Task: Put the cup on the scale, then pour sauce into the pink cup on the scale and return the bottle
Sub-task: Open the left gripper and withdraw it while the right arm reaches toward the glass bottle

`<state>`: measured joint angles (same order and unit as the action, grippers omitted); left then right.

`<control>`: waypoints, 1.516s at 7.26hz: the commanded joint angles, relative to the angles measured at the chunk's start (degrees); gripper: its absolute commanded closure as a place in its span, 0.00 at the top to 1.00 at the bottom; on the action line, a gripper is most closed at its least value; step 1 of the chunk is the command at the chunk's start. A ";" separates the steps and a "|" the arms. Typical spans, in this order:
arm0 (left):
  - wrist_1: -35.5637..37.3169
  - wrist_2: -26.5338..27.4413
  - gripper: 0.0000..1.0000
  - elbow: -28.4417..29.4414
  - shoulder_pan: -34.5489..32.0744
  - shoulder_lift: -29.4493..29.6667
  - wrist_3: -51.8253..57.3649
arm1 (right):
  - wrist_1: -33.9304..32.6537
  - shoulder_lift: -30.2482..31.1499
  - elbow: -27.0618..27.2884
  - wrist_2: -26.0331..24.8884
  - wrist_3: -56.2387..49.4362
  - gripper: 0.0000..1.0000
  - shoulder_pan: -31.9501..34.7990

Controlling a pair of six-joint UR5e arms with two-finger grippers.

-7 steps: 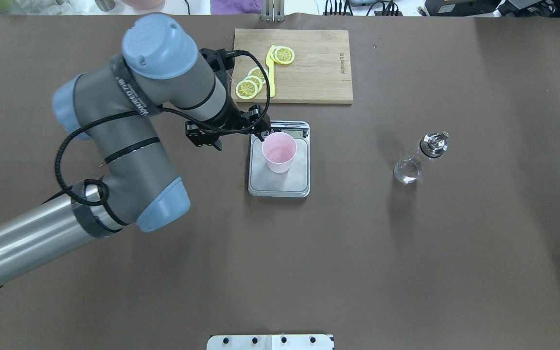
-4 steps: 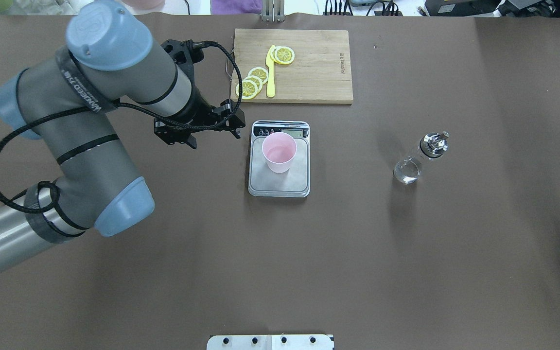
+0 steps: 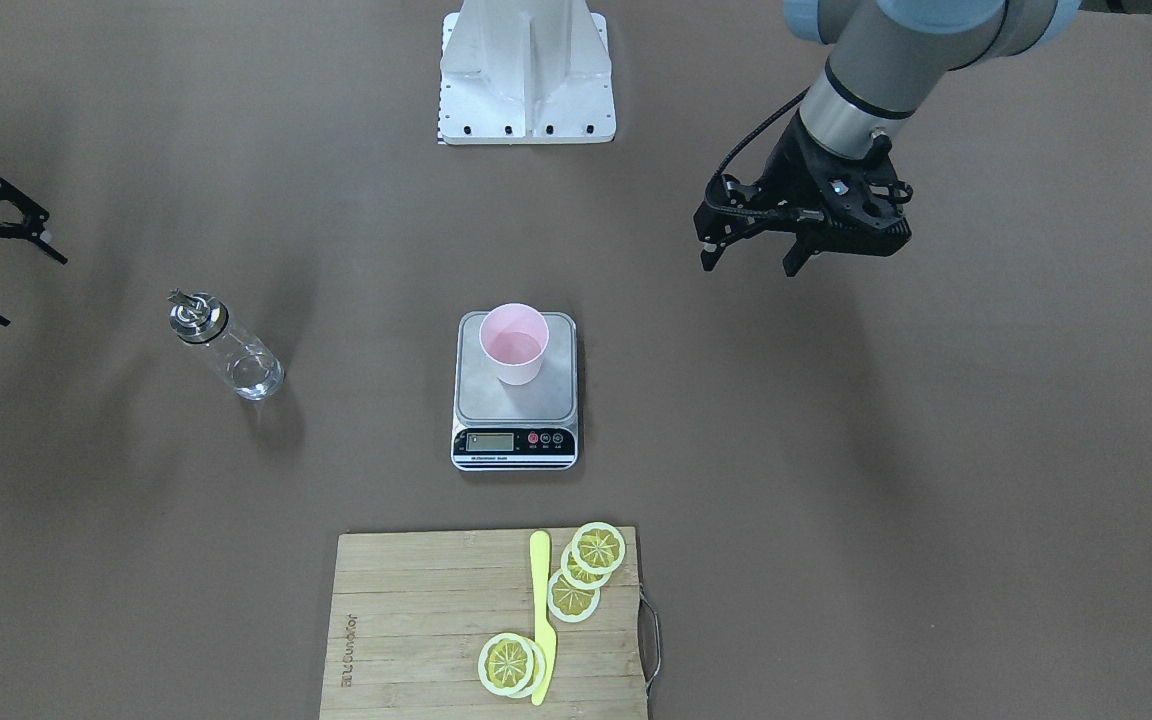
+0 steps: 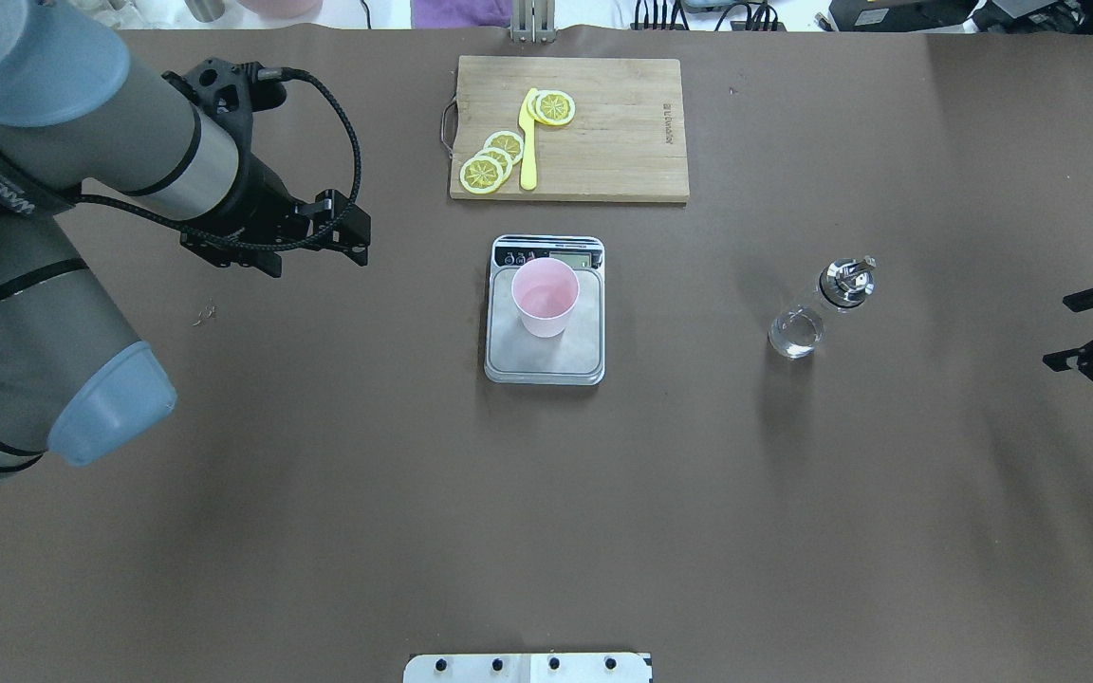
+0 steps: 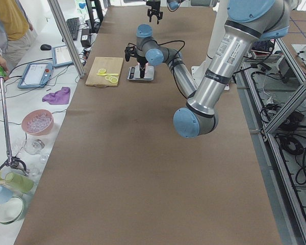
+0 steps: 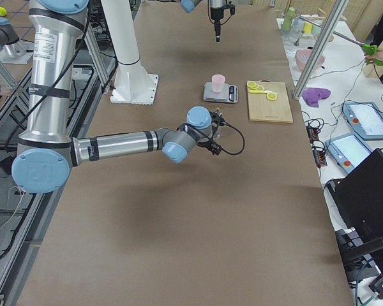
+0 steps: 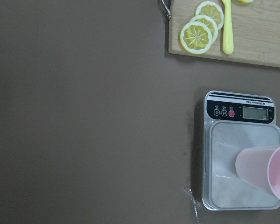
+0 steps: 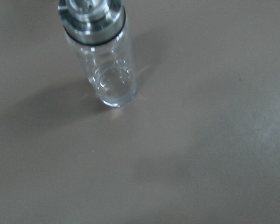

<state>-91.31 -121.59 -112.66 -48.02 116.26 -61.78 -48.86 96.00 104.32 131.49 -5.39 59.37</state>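
The scale (image 4: 546,356), a flat rectangular unit with a brushed steel platform and a black strip carrying an LCD and buttons, is positioned at the centre of the brown table (image 4: 546,531). The bottle (image 4: 812,313), slim clear glass with a metal collar and pour spout, is stood upright well apart from the scale, on the robot's right side. The cup (image 4: 545,296), a pale pink tapered tumbler, is seated upright on the platform, at its middle. A bamboo cutting board (image 4: 603,133) is located just beyond the scale, loaded with a yellow knife (image 4: 527,152) and lemon slices (image 4: 482,174). The left gripper (image 4: 317,264) is held spread and empty, off to the scale's left. The right gripper (image 4: 1068,332) is likewise spread and empty, outboard of the bottle and apart from it.
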 commanded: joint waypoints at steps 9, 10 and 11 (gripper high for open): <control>-0.01 -0.75 0.97 -2.83 -6.48 -8.51 11.07 | 40.68 -6.87 -16.76 -11.51 27.27 0.91 -10.15; -0.01 -0.75 0.97 -3.09 -6.48 -8.51 11.07 | 46.34 -7.14 -19.74 -12.92 27.88 0.90 -10.50; 0.08 -0.75 0.97 -3.01 -6.56 -8.51 11.07 | 52.40 -8.18 -23.42 -16.06 29.37 0.90 -11.90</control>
<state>-91.30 -122.34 -115.64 -54.51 107.79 -50.72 -3.25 88.82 84.97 118.53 22.55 48.70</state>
